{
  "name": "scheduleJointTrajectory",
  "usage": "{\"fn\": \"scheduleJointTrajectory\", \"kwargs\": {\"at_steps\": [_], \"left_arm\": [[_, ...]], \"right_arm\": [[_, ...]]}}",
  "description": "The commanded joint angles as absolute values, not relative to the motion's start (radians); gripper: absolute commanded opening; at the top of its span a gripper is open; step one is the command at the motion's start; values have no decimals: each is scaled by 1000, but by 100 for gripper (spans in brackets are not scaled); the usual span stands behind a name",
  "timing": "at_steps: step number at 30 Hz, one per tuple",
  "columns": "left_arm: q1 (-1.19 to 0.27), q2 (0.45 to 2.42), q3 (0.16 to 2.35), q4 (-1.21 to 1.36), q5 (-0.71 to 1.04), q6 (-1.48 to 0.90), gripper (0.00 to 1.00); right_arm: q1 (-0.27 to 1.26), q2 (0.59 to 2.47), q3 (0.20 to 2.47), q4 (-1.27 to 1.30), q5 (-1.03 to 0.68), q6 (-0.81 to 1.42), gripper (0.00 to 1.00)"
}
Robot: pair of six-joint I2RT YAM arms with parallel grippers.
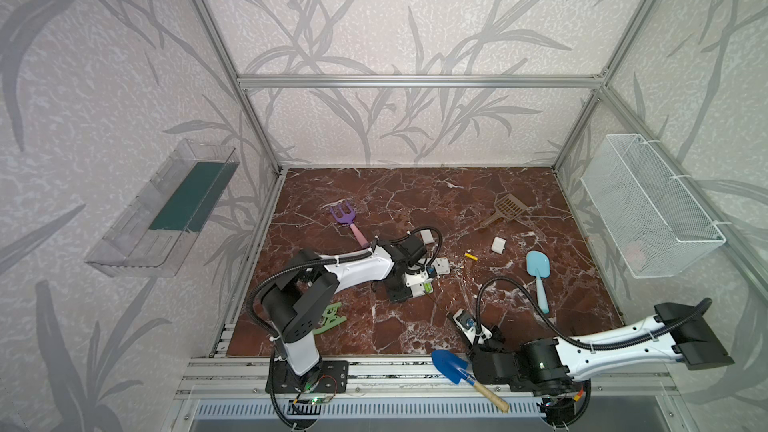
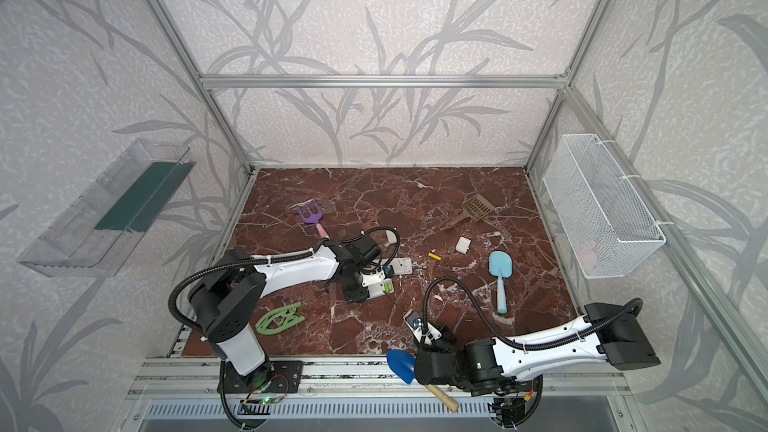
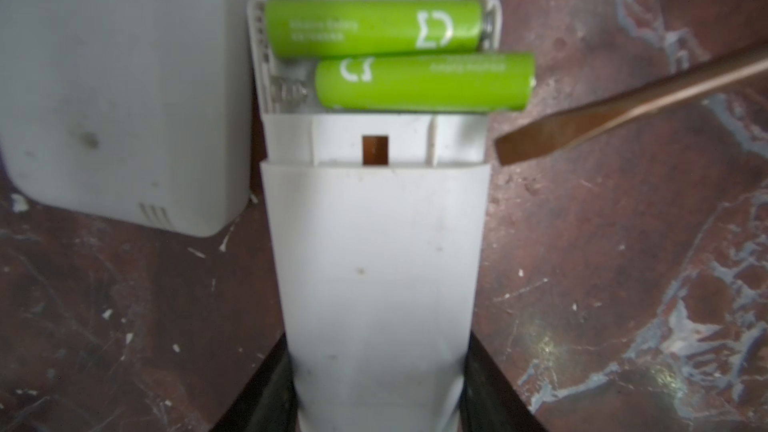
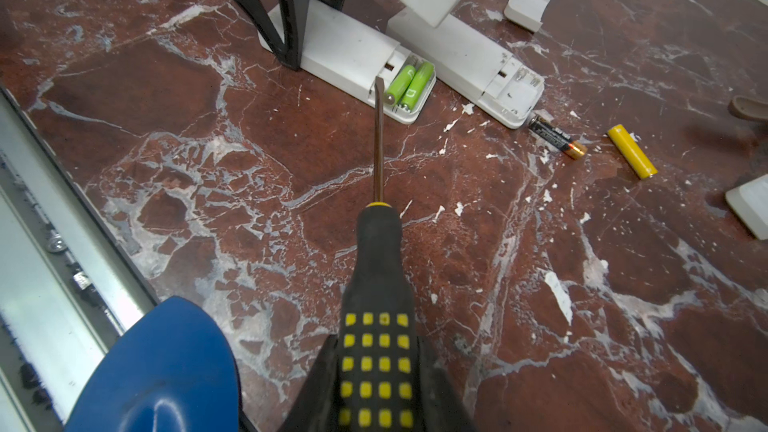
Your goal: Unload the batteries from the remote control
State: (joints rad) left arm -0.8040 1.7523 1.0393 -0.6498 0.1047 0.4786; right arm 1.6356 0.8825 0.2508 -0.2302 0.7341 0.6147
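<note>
At the near edge a blue shovel [image 4: 166, 367] lies across the metal rail [image 4: 62, 218], just beside the right jaws, which pinch the black-and-yellow handle of a screwdriver [image 4: 376, 284]. Its shaft reaches out over bare marble worktop [image 4: 208, 201], and the flat tip stands just beside the open end of the white remote [image 3: 374, 263]; the left wrist view shows a small gap between them. The left jaws grip that remote by its long sides as it lies flat on the worktop. Two green batteries [image 3: 374, 27] sit in its uncovered compartment: one is seated along the end wall, the other is shifted sideways so that one end overhangs the remote's side edge on the tip's side. A second remote [image 4: 469, 56] lies just beside it, its compartment empty. At that remote's end corner lies a black battery [image 4: 557, 137], with a yellow battery [image 4: 631, 151] loose a little beyond. Farther off is a white cover [image 1: 498, 244], then a purple rake [image 1: 343, 214] and a brown scoop [image 1: 509, 205]; the strip along the back wall is bare
</note>
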Motion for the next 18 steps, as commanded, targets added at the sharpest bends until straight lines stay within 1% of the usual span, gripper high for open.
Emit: {"fn": "scheduleJointTrajectory", "kwargs": {"at_steps": [1, 11, 18], "left_arm": [[-824, 1794, 1013, -652, 129, 491, 38], [-824, 1794, 1012, -653, 127, 488, 38], [-824, 1794, 1012, -653, 130, 489, 38]], "right_arm": [[1625, 865, 236, -242, 777, 632, 0], [1621, 924, 252, -182, 697, 602, 0], [1621, 950, 257, -174, 735, 632, 0]]}}
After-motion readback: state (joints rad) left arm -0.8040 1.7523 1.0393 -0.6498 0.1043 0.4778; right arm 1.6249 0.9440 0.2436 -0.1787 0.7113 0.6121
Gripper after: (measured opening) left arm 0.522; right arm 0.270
